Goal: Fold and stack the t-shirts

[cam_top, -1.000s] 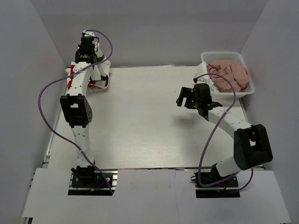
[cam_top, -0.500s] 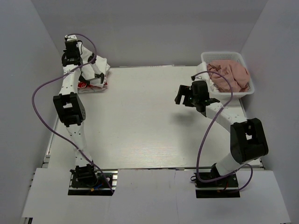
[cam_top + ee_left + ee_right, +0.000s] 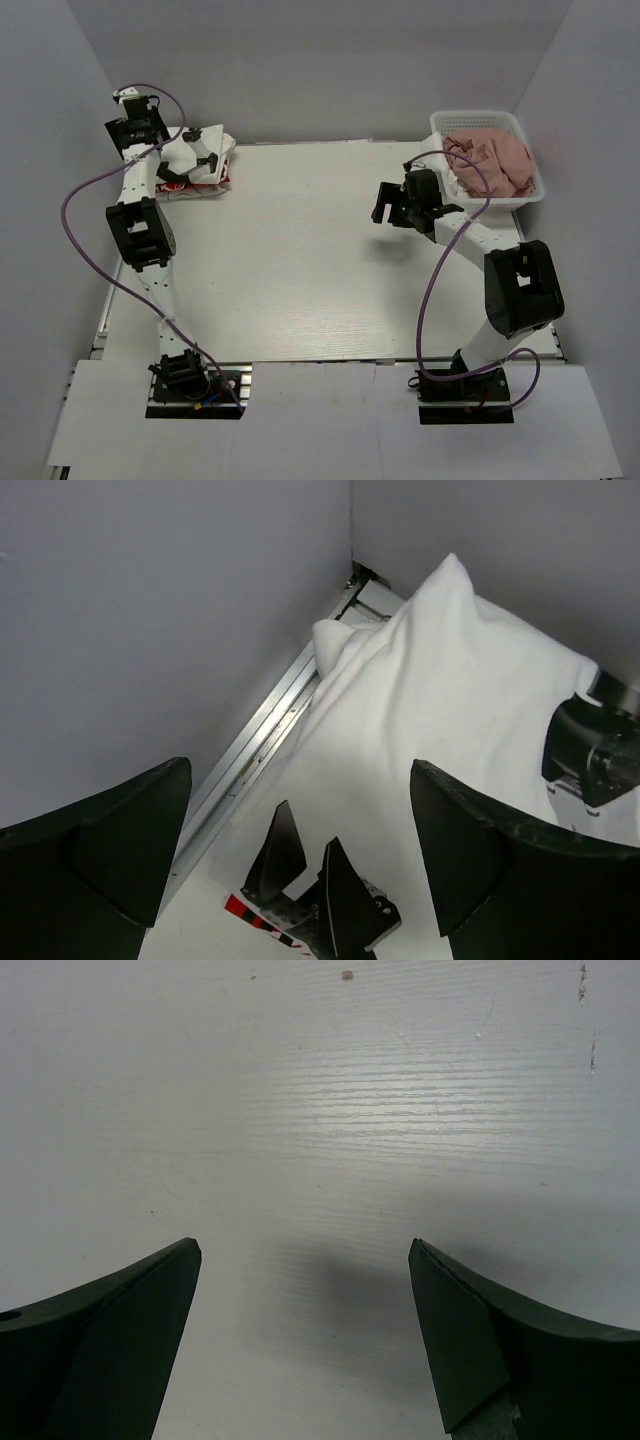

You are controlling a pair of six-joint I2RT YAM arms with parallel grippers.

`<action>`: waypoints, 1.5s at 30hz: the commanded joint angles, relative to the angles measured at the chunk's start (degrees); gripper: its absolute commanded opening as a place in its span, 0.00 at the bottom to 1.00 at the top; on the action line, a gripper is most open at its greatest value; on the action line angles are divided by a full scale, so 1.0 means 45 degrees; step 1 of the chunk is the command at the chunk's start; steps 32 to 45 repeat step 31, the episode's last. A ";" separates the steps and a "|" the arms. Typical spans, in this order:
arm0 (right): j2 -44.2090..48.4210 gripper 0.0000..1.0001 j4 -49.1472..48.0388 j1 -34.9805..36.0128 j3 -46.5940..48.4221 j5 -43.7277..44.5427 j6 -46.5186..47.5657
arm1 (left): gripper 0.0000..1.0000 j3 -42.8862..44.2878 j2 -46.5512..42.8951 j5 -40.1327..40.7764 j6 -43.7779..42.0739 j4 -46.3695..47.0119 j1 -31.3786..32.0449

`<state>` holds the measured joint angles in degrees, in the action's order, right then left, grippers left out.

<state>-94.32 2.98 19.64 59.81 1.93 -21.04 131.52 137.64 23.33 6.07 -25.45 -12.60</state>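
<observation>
Far left of the white plastic mesh basket [image 3: 475, 114], the left gripper [image 3: 300, 770] hangs spread and empty over a folded white red-printed t-shirt [image 3: 440, 680]. Just left of the basket, the right gripper [image 3: 303, 1247] gapes empty. Inside, the crumpled dusty-pink t-shirt [image 3: 495, 160] looks light and limp, best pinched at a raised fold.

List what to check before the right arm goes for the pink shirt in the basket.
1. Right gripper jaws open, nothing between them: ok.
2. Pink shirt in view, bunched in the basket: ok.
3. A graspable fold on top of the pink shirt: cannot tell, too small.
4. Left gripper jaws open over the folded white shirt: ok. Whether it touches the cloth: no.
5. Arms well apart, left at the far-left corner, right beside the basket: ok.
6. Right arm's purple cable free of the basket rim: cannot tell.
</observation>
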 commanded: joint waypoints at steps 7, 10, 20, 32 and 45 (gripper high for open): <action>0.2226 0.90 -0.1029 0.0069 -0.0729 -0.0312 0.0125 | 1.00 -0.1665 -0.4392 -0.2873 0.2199 -0.1549 0.0611; 0.3417 0.90 -0.1424 0.0050 -0.1919 -0.0761 -0.0226 | 1.00 -0.4646 -0.6577 -0.3504 0.3704 -0.1883 0.1196; 0.8123 0.90 0.0700 -0.0008 -0.5025 -0.0509 -0.0811 | 1.00 -1.9080 -1.6363 -0.7533 0.6403 0.2907 0.4867; 1.2308 0.90 -0.0018 -0.0009 -0.8487 -0.1816 -0.1536 | 1.00 -2.1571 -2.1759 -0.6417 0.6797 0.0599 0.5124; 1.2308 0.90 -0.0018 -0.0009 -0.8487 -0.1816 -0.1536 | 1.00 -2.1571 -2.1759 -0.6417 0.6797 0.0599 0.5124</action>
